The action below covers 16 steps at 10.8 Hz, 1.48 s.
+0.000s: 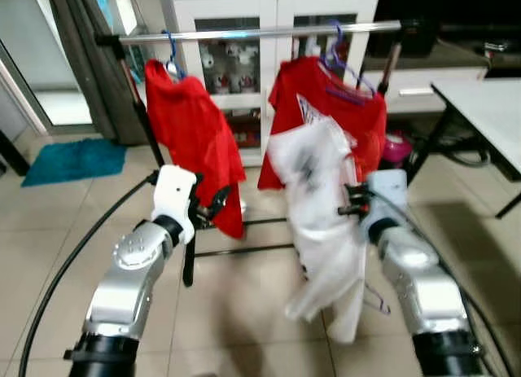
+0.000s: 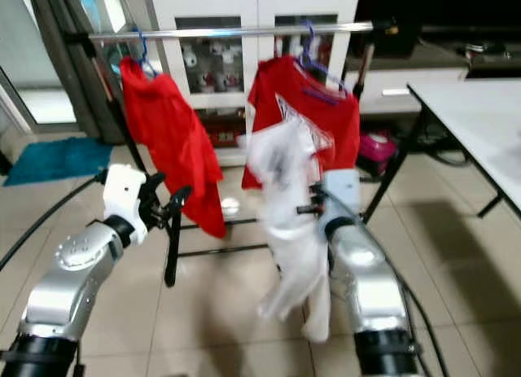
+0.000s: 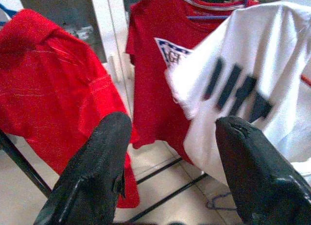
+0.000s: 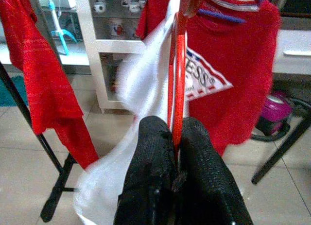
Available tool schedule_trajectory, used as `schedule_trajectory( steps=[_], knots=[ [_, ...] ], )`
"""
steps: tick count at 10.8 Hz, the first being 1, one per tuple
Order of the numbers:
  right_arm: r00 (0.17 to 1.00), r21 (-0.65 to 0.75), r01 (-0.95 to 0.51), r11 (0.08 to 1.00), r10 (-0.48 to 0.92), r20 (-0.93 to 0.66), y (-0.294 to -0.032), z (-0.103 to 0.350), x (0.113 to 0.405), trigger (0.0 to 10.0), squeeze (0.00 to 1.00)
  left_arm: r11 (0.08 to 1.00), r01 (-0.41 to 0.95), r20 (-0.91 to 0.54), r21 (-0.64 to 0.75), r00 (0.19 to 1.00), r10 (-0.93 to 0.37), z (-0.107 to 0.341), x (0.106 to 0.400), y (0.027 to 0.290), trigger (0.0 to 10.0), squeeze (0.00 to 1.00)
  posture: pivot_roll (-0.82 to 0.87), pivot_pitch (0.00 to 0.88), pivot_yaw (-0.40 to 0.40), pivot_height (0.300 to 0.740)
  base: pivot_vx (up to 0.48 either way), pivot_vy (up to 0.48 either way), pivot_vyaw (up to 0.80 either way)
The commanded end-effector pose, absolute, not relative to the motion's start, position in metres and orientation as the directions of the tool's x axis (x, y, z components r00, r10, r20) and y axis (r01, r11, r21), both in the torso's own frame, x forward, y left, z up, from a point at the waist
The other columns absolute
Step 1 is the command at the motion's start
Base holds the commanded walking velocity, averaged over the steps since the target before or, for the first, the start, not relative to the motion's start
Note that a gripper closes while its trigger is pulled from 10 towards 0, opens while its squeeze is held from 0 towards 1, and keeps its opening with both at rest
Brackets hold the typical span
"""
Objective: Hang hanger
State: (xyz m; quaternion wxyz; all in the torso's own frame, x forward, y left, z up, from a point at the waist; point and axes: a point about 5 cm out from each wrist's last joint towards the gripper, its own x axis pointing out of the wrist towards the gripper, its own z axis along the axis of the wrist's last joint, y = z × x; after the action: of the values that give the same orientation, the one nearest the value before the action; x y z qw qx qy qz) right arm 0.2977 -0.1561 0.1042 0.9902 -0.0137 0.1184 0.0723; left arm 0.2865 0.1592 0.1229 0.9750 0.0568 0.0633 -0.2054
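Observation:
A silver clothes rail (image 1: 244, 33) runs across the back with two red shirts hung on it, one at the left (image 1: 191, 133) and one at the right (image 1: 313, 100). My right gripper (image 1: 352, 202) is shut on a thin red hanger (image 4: 176, 79) that carries a white shirt (image 1: 326, 222) with dark lettering. The white shirt hangs in front of the right red shirt, below the rail. My left gripper (image 1: 213, 208) is open with nothing in it, beside the lower hem of the left red shirt, and its fingers (image 3: 104, 157) point toward both shirts.
A white glass-door cabinet (image 1: 269, 10) stands behind the rail. A white table (image 1: 488, 108) juts in at the right. The rack's black legs (image 1: 189, 263) and a black cable (image 1: 73, 255) lie on the tiled floor. A teal mat (image 1: 73, 159) lies far left.

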Motion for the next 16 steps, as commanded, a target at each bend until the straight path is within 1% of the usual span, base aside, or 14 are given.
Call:
schedule_trajectory(
  steps=[1,2,4,10,11,13,15,16],
  knots=[
    [0.958,0.007,-0.197,0.980,0.194,-0.213,-0.145,0.112,0.302,10.0,0.00,0.916,0.387,-0.132,0.107,0.919,-0.373,0.129,0.288,0.166,10.0,0.00,-0.08,0.000,0.013,0.740,0.439,0.000,0.00],
    [0.947,-0.012,-0.239,0.971,0.230,-0.226,-0.145,0.113,0.306,10.0,0.00,0.912,0.393,-0.135,0.120,0.916,-0.377,0.130,0.287,0.166,10.0,0.00,-0.07,0.000,0.011,0.740,0.439,0.000,0.00],
    [0.940,-0.032,-0.285,0.958,0.273,-0.203,-0.147,0.125,0.316,10.0,0.00,0.896,0.419,-0.128,0.148,0.906,-0.402,0.135,0.287,0.165,10.0,0.00,-0.07,0.000,0.007,0.740,0.439,0.000,0.00],
    [0.936,-0.081,-0.329,0.941,0.314,-0.159,-0.151,0.147,0.339,10.0,0.00,0.873,0.452,-0.128,0.186,0.892,-0.434,0.142,0.290,0.162,10.0,0.00,-0.06,0.000,0.006,0.740,0.437,0.000,0.00],
    [0.933,-0.111,-0.344,0.932,0.328,-0.146,-0.151,0.154,0.345,10.0,0.00,0.870,0.456,-0.124,0.189,0.890,-0.439,0.144,0.289,0.162,10.0,0.00,-0.05,0.000,0.005,0.740,0.435,0.000,0.00],
    [0.919,-0.127,-0.384,0.915,0.365,-0.150,-0.147,0.159,0.350,10.0,0.00,0.861,0.470,-0.124,0.196,0.883,-0.453,0.147,0.289,0.161,10.0,0.00,-0.05,0.000,0.002,0.740,0.426,0.000,0.00],
    [0.914,-0.137,-0.398,0.907,0.380,-0.139,-0.146,0.168,0.357,10.0,0.00,0.803,0.568,-0.122,0.177,0.823,-0.555,0.151,0.282,0.151,10.0,0.00,-0.05,0.000,0.001,0.740,0.000,0.000,0.00],
    [0.915,-0.139,-0.397,0.907,0.380,-0.134,-0.145,0.171,0.360,10.0,0.00,0.785,0.594,-0.095,0.176,0.804,-0.587,0.155,0.280,0.147,10.0,0.00,-0.04,0.000,0.000,0.740,0.000,0.000,0.00]
  ],
)
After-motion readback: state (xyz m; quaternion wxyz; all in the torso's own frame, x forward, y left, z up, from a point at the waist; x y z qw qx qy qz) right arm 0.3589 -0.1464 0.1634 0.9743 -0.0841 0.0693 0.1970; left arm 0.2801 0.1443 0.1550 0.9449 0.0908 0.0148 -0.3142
